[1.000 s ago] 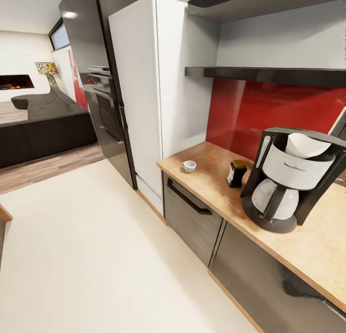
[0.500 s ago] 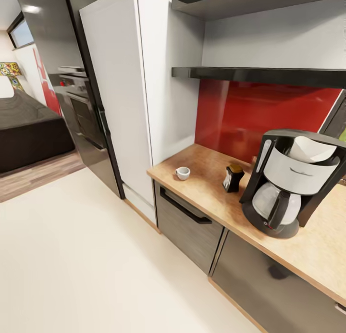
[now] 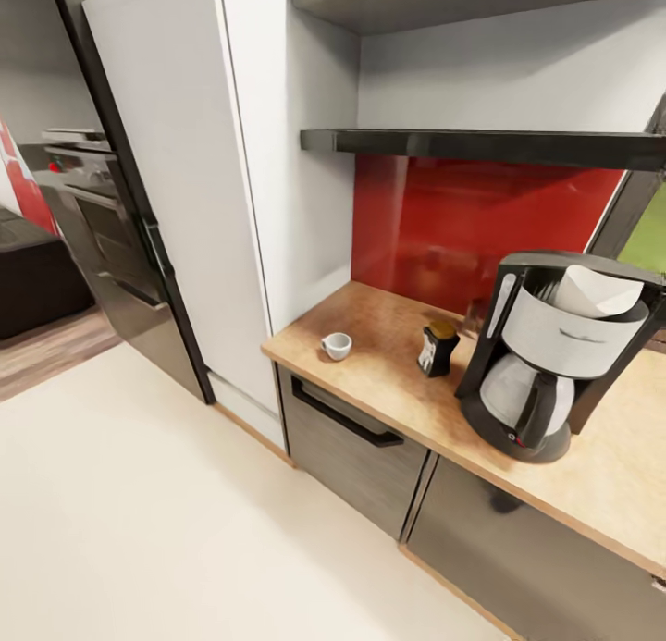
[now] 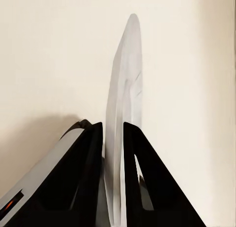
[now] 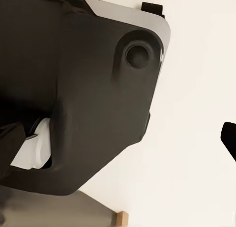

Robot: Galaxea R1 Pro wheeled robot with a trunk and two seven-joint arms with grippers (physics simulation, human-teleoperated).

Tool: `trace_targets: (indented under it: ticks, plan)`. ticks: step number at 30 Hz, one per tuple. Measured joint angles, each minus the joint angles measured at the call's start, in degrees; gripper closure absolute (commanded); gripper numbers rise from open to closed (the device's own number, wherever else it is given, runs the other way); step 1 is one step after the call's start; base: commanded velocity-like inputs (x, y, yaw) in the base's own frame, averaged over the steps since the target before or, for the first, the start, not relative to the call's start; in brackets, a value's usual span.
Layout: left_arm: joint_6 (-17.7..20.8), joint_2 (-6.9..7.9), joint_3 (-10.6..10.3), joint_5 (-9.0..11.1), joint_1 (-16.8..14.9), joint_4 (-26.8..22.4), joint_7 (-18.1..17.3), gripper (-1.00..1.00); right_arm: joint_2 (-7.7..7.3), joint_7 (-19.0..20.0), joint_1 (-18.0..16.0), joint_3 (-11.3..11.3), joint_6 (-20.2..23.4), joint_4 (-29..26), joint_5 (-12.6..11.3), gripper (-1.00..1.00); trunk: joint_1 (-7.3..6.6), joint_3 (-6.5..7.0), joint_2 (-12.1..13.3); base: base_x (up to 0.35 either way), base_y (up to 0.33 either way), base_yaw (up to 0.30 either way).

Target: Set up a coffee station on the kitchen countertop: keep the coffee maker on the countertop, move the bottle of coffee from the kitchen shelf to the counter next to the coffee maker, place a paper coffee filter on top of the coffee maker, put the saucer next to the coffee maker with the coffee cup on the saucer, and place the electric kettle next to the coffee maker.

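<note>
Head view: coffee maker point(image 3: 546, 354) on counter point(image 3: 388, 368), paper filter point(image 3: 592, 291) in its top; bottle of coffee point(image 3: 437, 348) just beside it, coffee cup point(image 3: 337, 346) near the counter end. Kitchen shelf point(image 3: 481, 144) above.
Left wrist: left pincer point(image 4: 113, 138) clamped on the saucer point(image 4: 124, 109), held edge-on.
Right wrist: pincer state can't tell.

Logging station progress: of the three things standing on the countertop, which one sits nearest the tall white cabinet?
The coffee cup, small and white, near the counter's end; the bottle of coffee and coffee maker stand farther along.
</note>
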Motion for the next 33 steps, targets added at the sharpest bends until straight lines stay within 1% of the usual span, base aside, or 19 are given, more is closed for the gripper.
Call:
trace_targets:
  ticks: [9,16,22,33]
  plan:
    - [0.01,0.05,0.02,0.34,0.0,0.0,0.0,1.0,-0.03,0.04,0.02,-0.01,0.0,-0.03,0.0,-1.0,0.01,0.0,0.0,0.002,0.023,-0.265]
    - [0.0,0.05,0.04,0.4,0.0,-0.01,0.0,1.0,-0.06,0.13,0.0,-0.01,-0.02,-0.05,0.0,-1.0,0.02,0.0,0.01,-0.123,0.235,-0.265]
    - [0.01,0.05,0.03,0.41,0.0,-0.01,0.0,1.0,-0.07,0.13,0.01,-0.01,-0.01,-0.07,0.0,-1.0,0.01,0.0,0.0,-0.011,0.266,-0.265]
    - [0.02,0.05,0.0,0.42,0.0,0.0,0.0,1.0,-0.02,0.12,0.0,-0.01,0.01,-0.09,0.0,-1.0,0.01,0.0,0.0,0.0,0.022,-0.265]
